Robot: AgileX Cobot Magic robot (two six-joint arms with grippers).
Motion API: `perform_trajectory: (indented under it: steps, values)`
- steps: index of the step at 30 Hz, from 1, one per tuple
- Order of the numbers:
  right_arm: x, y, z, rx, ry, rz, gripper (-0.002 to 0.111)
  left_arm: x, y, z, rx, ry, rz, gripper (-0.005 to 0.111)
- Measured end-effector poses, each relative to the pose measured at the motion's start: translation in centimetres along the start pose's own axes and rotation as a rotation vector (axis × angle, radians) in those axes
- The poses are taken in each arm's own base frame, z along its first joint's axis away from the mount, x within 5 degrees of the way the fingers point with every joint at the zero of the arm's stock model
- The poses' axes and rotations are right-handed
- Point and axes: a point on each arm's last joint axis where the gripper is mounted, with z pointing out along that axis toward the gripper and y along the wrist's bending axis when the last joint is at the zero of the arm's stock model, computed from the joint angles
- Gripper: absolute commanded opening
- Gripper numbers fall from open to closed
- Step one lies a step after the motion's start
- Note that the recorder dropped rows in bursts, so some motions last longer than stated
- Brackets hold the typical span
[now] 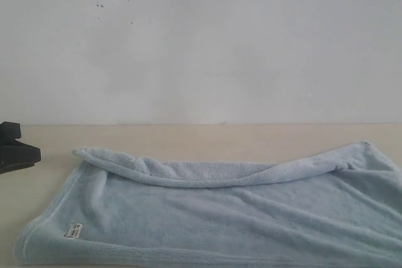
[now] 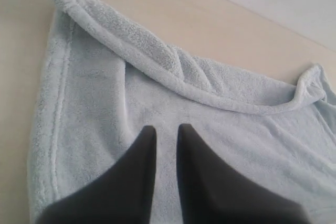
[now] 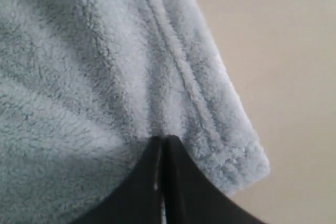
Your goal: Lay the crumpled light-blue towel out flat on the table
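The light-blue towel lies across the beige table, mostly flat. Its far edge is rolled over toward the front in a long fold, and its white label sits at the near left corner. My left gripper hovers at the left edge, off the towel. In the left wrist view it is slightly open and empty, with the towel beyond. My right gripper is shut, its tips pinching the towel near a hemmed corner. It is out of the exterior view.
A plain white wall rises behind the table. Bare table shows beyond the towel's far edge, and more of the table lies beside the hemmed corner. The towel's right side runs out of the exterior view.
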Motion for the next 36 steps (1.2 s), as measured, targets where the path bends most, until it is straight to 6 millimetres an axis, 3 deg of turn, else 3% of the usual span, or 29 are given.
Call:
perform_trajectory:
  steps: [3, 8, 13, 25, 30, 36]
  values:
    - [1.5, 0.5, -1.8, 0.009, 0.04, -0.011, 0.0, 0.1, -0.1, 0.0, 0.01, 0.008, 0.012, 0.024]
    - [0.5, 2.7, -5.5, -0.024, -0.119, -0.101, 0.0, 1.2, -2.0, 1.1, 0.069, 0.093, 0.065, 0.025]
    - [0.4, 5.4, -7.4, -0.067, -0.188, -0.199, 0.0, 3.4, -3.5, 1.4, 0.095, 0.165, 0.094, 0.025]
    - [1.0, 8.9, -8.8, -0.136, -0.228, -0.313, 0.0, 6.1, -3.3, 0.2, 0.041, 0.192, 0.015, 0.025]
    - [1.9, 12.5, -9.5, -0.206, -0.277, -0.499, 0.0, 6.9, -2.8, 0.2, 0.009, 0.206, 0.008, 0.025]
    - [1.2, 15.3, -7.7, -0.236, -0.248, -0.558, 0.0, 7.0, -2.7, 0.2, 0.006, 0.207, 0.008, 0.025]
